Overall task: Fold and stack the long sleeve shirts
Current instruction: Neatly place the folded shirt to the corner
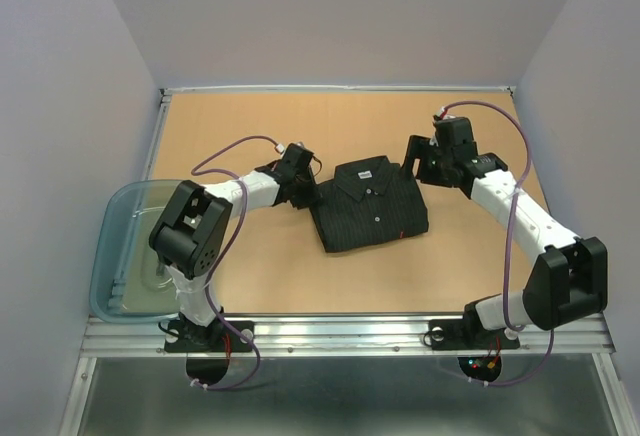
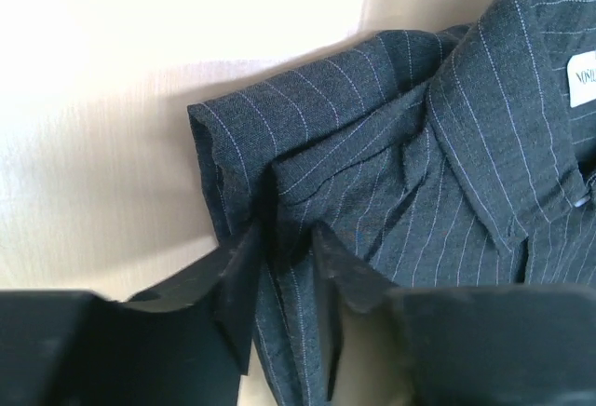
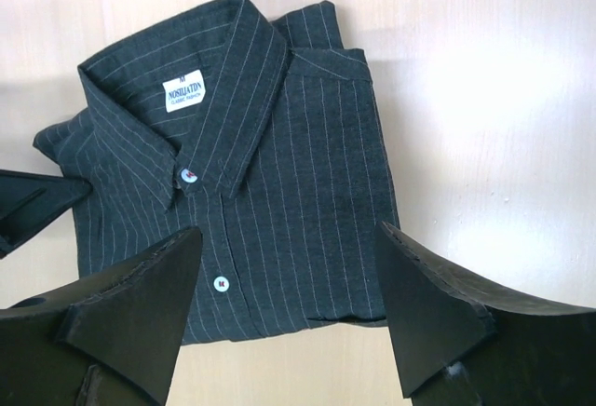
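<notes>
We start at the left gripper (image 2: 289, 238). Its two black fingers (image 2: 237, 285) stand close together on either side of a raised ridge of cloth at the shoulder edge of the shirt (image 2: 447, 145). They seem to touch the fabric on both sides, but we cannot tell from the wrist view whether the fold is truly pinched. From above, this gripper (image 1: 305, 191) sits at the far left corner of the garment, with its arm reaching in from the left.

The right gripper (image 3: 289, 232) has its fingers spread wide apart with nothing between them. It is raised and angled toward the buttoned front of the shirt (image 3: 251, 173). In the overhead view we see it (image 1: 415, 161) just beside the far right corner of the garment.

The shirt (image 1: 370, 204) lies between the two grippers, near the middle of the brown table (image 1: 300, 126). It is folded into a compact rectangle and turned slightly askew. It is dark with thin pale pinstripes. The collar (image 3: 233, 99) points toward the far side, and a white neck label (image 3: 184, 91) shows inside it. Two small white buttons (image 3: 189, 176) run down the placket.

Well apart from the shirt, a translucent blue-grey tub (image 1: 125, 246) sits at the table's left edge, beside the left arm's base.
</notes>
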{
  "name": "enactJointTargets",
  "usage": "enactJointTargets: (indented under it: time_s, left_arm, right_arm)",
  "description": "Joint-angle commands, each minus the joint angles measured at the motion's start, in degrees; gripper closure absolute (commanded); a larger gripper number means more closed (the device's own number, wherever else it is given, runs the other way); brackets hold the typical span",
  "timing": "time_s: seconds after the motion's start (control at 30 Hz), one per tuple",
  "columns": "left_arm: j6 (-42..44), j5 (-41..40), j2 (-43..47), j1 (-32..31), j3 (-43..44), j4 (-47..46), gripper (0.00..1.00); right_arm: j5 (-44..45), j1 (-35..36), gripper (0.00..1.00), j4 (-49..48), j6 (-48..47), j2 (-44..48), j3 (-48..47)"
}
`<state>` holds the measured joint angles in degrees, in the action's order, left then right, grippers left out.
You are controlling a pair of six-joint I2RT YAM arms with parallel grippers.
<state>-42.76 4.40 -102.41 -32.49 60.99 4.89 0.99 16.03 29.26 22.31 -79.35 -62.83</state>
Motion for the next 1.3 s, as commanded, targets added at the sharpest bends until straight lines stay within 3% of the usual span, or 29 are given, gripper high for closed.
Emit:
enactJointTargets:
  time_s: [0.0, 0.07, 0.1, 0.2, 0.67, 0.83, 1.17, 1.27]
  left_arm:
    - [1.1, -1.2, 0.8, -0.3, 0.3, -1.6, 0.73]
    - [1.1, -1.3, 1.4, -0.3, -1.3, -2.2, 0.78]
    - [1.3, -1.3, 1.7, -0.3, -1.9, -2.3, 0.88]
    - [2.2, -1.5, 3.0, -0.3, -3.9, -3.1, 1.00]
    - [6.3, -1.1, 7.7, -0.3, -7.6, -4.0, 1.00]
    - [6.6, -1.0, 8.7, -0.3, -8.0, -4.0, 1.00]
    - [7.0, -1.3, 10.2, -0.3, -7.9, -4.2, 1.00]
    - [6.7, -2.0, 12.0, -0.4, -9.2, -4.5, 0.94]
  right_arm:
    - [-0.6, -0.7, 0.21, -4.0, 0.4, 0.0, 1.0]
    - [-2.4, -1.2, 0.21, -4.7, 1.2, -1.1, 0.8]
    - [-3.0, -1.4, 0.21, -4.9, 1.5, -1.5, 0.6]
    - [-5.9, -2.9, 0.21, -6.9, 2.7, -3.3, 0.1]
    - [-13.9, -7.9, 0.55, -8.2, -2.9, -19.4, -13.5]
    - [-20.0, -7.9, 0.56, -9.1, -3.9, -22.6, -14.4]
    - [-21.8, -7.9, 0.55, -10.8, -5.5, -28.0, -14.7]
    - [-22.1, -7.9, 0.57, -11.4, -6.0, -28.4, -14.3]
